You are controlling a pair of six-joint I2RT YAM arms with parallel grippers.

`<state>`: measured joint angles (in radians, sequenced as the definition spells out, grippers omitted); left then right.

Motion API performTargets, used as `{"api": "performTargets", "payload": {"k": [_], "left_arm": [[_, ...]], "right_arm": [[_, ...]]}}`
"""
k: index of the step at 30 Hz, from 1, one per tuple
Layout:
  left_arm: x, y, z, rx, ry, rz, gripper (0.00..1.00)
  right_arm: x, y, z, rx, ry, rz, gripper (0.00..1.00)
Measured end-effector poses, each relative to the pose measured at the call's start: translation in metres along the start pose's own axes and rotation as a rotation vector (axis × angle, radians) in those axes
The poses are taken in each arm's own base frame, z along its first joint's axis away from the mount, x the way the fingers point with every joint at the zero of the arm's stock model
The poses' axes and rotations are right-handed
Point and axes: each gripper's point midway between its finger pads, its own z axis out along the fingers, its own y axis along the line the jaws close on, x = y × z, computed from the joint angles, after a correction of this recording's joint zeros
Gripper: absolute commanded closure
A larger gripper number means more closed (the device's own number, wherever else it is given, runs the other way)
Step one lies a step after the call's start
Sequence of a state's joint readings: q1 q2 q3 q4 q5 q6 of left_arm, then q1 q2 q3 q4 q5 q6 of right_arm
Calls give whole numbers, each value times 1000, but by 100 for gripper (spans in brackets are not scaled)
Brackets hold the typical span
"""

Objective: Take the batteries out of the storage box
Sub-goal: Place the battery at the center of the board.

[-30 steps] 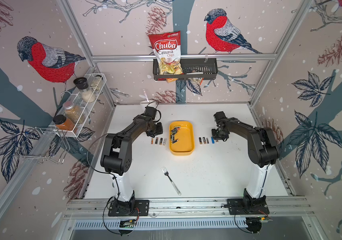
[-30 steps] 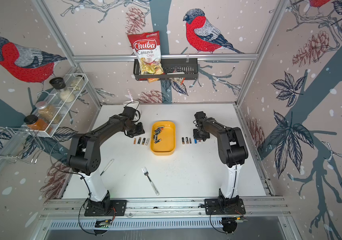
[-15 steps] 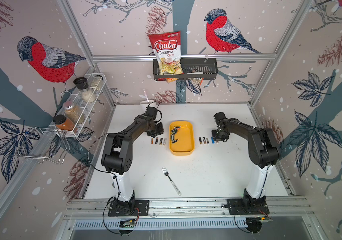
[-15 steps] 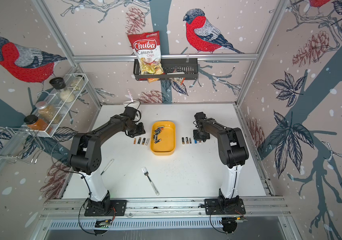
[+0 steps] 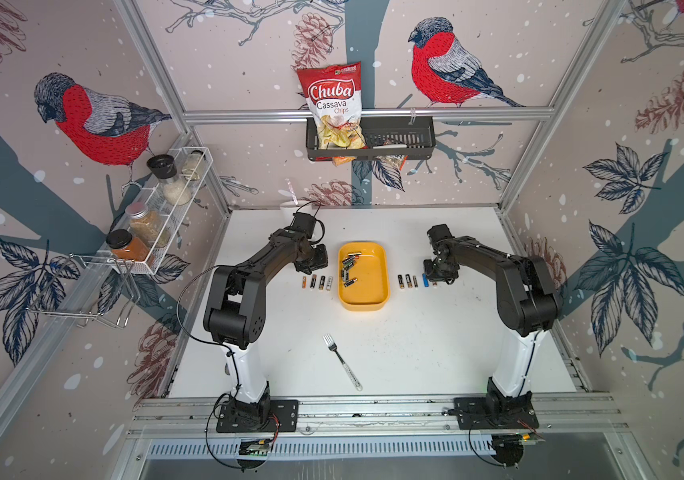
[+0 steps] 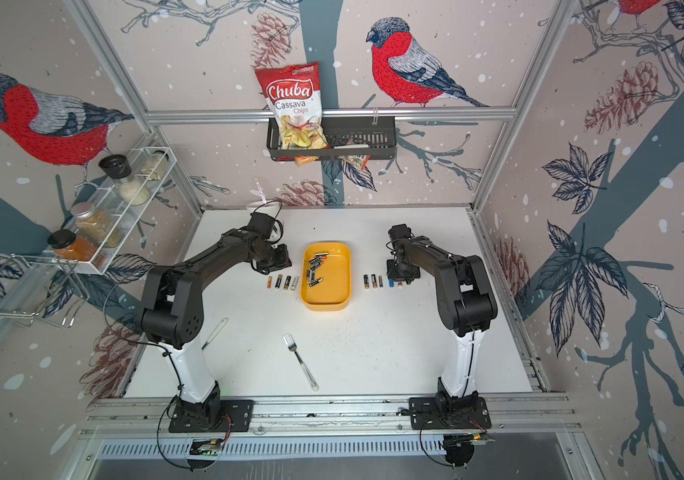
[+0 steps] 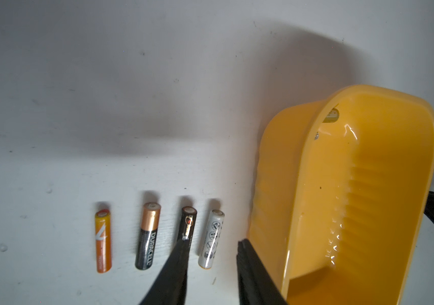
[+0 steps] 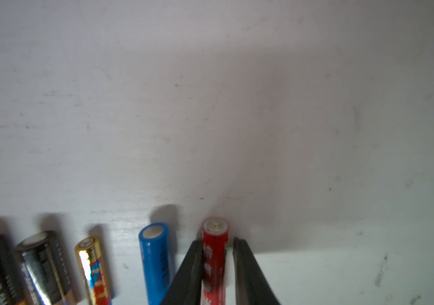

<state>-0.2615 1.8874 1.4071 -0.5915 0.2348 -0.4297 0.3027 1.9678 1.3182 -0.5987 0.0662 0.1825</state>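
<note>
The yellow storage box (image 5: 367, 303) (image 6: 325, 305) stands mid-table with several batteries (image 5: 348, 270) lying in its far half. More batteries lie in a row on each side of it. My left gripper (image 7: 213, 241) (image 5: 319, 266) is open over the left row, beside the box wall (image 7: 303, 184). The silver battery (image 7: 211, 237) lies on the table between its fingers, untouched. My right gripper (image 8: 217, 240) (image 5: 435, 279) straddles the red battery (image 8: 214, 232), which rests on the table at the right row's end. One finger touches it and a gap shows at the other. The blue battery (image 8: 155, 253) is its neighbour.
A fork (image 5: 342, 361) lies on the table near the front. A black wall basket (image 5: 398, 139) with a chips bag hangs at the back, and a wire spice rack (image 5: 157, 208) is on the left wall. A white cup (image 5: 290, 205) stands behind the left arm.
The left wrist has shifted slightly by the left row. The right gripper's jaws have eased apart a little around the red battery; that arm stays in place.
</note>
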Motion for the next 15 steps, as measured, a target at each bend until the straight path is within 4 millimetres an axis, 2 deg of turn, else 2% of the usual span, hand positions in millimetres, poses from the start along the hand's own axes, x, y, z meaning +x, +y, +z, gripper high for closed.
{"api": "performTargets", "payload": {"k": [15], "left_arm": [[1,-4,0,-2,5,10,63]], "right_arm": [[2,1,-2,4,9,-4,71]]}}
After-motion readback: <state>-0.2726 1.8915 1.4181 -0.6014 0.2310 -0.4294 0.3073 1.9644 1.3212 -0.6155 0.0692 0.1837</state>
